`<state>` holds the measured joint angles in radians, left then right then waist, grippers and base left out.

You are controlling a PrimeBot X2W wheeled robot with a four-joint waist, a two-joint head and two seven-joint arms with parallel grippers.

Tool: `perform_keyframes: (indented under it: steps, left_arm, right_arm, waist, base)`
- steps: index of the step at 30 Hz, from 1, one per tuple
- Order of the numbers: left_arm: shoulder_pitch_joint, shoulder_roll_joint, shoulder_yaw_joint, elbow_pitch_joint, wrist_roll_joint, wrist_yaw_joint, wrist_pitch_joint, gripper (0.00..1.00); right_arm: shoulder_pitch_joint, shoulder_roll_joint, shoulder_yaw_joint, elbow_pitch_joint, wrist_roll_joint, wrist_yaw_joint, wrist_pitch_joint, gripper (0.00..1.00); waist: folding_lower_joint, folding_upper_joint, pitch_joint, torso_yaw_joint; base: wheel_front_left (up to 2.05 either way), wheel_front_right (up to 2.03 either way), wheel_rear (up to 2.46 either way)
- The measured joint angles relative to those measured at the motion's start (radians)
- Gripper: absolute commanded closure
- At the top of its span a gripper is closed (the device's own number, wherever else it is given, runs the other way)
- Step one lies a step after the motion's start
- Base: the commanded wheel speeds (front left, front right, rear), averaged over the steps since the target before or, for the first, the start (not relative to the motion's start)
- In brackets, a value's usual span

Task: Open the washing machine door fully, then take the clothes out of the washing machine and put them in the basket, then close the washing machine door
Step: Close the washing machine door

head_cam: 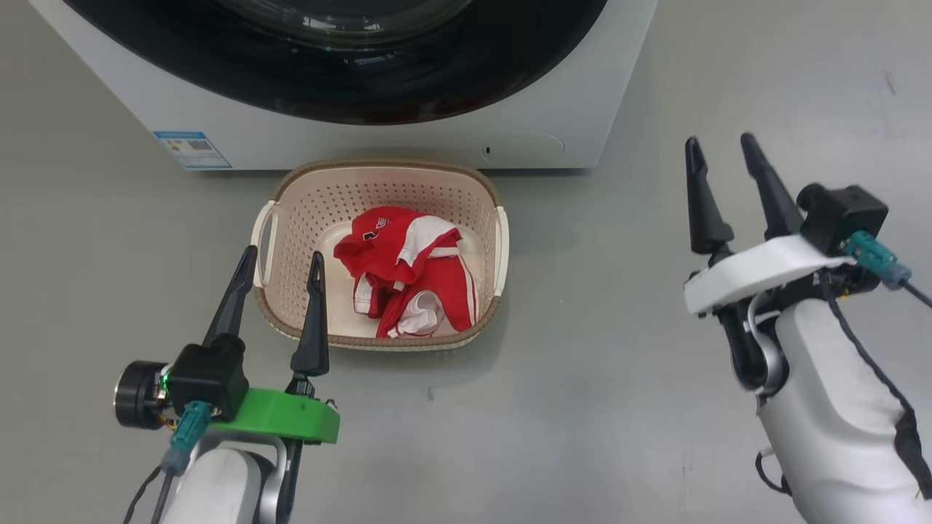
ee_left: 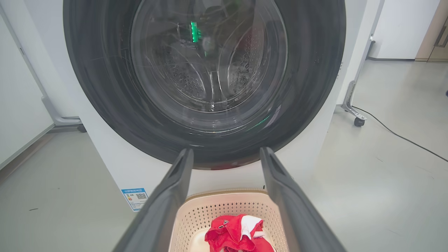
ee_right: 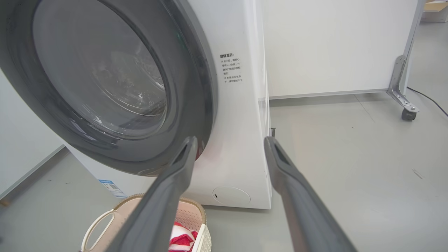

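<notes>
Clothes [head_cam: 408, 269], red with white trim, lie bundled in the cream basket [head_cam: 378, 169] on the floor [head_cam: 619, 378], just before the washing machine [head_cam: 364, 142] at 12 o'clock, whose washing machine door [head_cam: 349, 80] sits flush against its front. My left gripper [head_cam: 284, 252], at 7 o'clock by the basket's left side, has its fingers apart and holds nothing. My right gripper [head_cam: 720, 138], at 3 o'clock and well apart from the basket, is likewise spread and empty.

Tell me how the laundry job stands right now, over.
Left gripper open, empty, near basket. Right gripper open, empty, off to the side. Clothes in basket; door shut. No obstruction seen.
</notes>
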<state>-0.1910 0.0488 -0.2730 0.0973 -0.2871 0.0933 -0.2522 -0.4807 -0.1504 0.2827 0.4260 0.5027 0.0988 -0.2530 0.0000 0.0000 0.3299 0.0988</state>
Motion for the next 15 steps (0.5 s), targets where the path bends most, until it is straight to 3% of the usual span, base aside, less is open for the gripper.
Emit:
perform_keyframes:
  steps: [15]
  left_arm:
    - [0.108, 0.008, 0.018, 0.058, 0.0, 0.002, 0.0, 0.0]
  right_arm:
    - [0.25, 0.042, -0.028, -0.076, -0.054, -0.024, 0.0, 0.0]
  waist:
    - [0.0, 0.0, -0.136, -0.054]
  base:
    - [0.0, 0.0, 0.0]
